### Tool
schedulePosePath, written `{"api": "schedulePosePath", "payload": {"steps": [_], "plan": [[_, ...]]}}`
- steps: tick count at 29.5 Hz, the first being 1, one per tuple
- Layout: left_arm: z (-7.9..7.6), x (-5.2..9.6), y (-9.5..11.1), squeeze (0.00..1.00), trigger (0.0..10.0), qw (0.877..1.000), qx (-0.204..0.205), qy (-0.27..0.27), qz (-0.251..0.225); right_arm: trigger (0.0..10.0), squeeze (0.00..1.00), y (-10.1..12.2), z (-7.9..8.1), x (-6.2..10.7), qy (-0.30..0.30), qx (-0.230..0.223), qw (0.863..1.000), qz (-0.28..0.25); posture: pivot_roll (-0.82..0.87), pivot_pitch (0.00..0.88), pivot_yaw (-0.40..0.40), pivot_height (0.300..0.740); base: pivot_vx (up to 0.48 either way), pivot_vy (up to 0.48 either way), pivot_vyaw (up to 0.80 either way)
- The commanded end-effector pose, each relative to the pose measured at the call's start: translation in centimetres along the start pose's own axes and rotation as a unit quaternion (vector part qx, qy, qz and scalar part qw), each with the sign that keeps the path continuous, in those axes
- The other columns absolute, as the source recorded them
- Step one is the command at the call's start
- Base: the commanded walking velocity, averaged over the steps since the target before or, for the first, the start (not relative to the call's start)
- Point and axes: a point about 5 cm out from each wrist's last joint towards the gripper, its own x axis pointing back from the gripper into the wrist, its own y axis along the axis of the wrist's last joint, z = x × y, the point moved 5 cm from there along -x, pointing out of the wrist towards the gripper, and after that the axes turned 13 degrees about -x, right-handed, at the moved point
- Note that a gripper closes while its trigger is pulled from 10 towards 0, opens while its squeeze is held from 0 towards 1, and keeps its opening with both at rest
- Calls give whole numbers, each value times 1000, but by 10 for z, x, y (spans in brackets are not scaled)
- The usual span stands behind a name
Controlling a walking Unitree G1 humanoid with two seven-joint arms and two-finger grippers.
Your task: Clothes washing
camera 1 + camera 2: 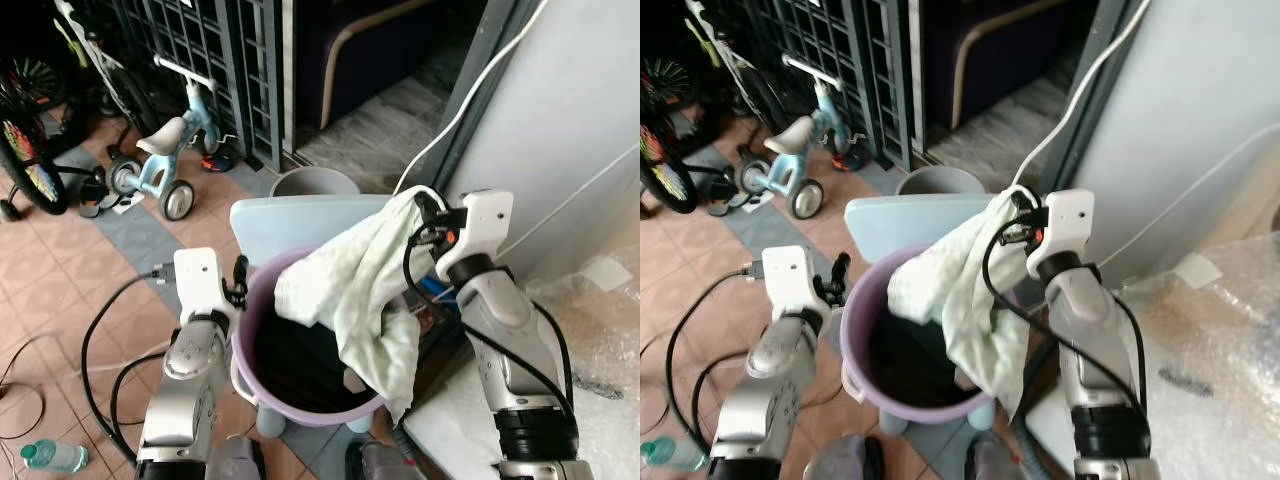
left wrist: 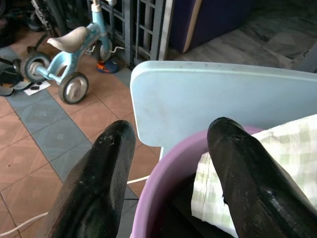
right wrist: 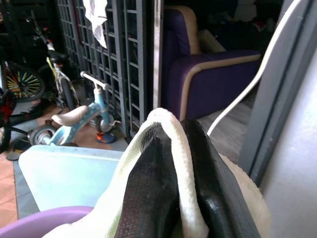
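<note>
Low in the middle of the frame sits a purple bucket (image 1: 262,385), dark inside. The left gripper (image 1: 238,281) is at its left rim, its two black fingers (image 2: 99,188) spread apart with nothing between them, not clamped on it. Just right of centre the right gripper (image 3: 173,188) has its fingers pinched tight on a pale checked cloth (image 1: 365,290), which wraps over the fingertips and hangs down, part draped inside the bucket and part trailing over its right edge. Behind the bucket stands a light blue chair back (image 1: 300,222), and past that a grey pail (image 1: 315,181). At lower left a plastic bottle (image 1: 50,455) lies on the tiled floor (image 1: 60,280). In the upper left a small blue tricycle (image 1: 165,150) stands before a dark metal grille (image 1: 215,60).
</note>
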Motion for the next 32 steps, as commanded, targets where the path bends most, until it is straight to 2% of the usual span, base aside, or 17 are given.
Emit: {"api": "schedulePosePath", "payload": {"steps": [1,7,11,16,17,19,23,27,30,32], "plan": [[-4,0,-1,0,10000,1000,9,-2,2,10000,0,11,3,-2,4,4,1000,-16,9,66,1,740,-326,0,-756],[-3,-1,1,0,10000,1000,7,-4,0,10000,0,12,4,-4,5,8,1000,-17,10,72,7,740,-310,0,-646],[-3,-2,3,0,10000,1000,6,-6,-4,10000,0,14,8,-6,8,11,1000,-22,6,78,23,740,-286,0,0],[-3,-4,8,0,10000,1000,7,-8,-15,10000,0,19,8,-11,4,14,999,-32,6,80,30,740,0,0,0],[-6,-3,16,0,10000,999,20,-34,-35,10000,0,23,5,-13,-7,24,999,-39,8,80,27,740,0,0,-800],[-5,-3,17,0,10000,999,14,-34,-36,10000,0,26,4,-14,-12,28,999,-44,7,80,20,740,0,0,-800],[-4,-2,20,0,10000,998,26,-38,-46,10000,0,35,3,-15,-16,49,997,-60,14,80,8,740,0,0,-800],[-8,-1,19,0,10000,998,27,-43,-44,10000,0,46,-8,-21,-40,66,994,-83,17,84,13,740,120,-365,-800],[-11,0,18,0,10000,997,27,-50,-43,10000,0,50,-9,-24,-43,71,992,-90,15,85,16,740,0,-405,-800],[-14,0,17,0,10000,997,25,-58,-44,10000,0,64,-13,-29,-47,85,989,-109,13,81,23,740,0,-442,-800]]}}
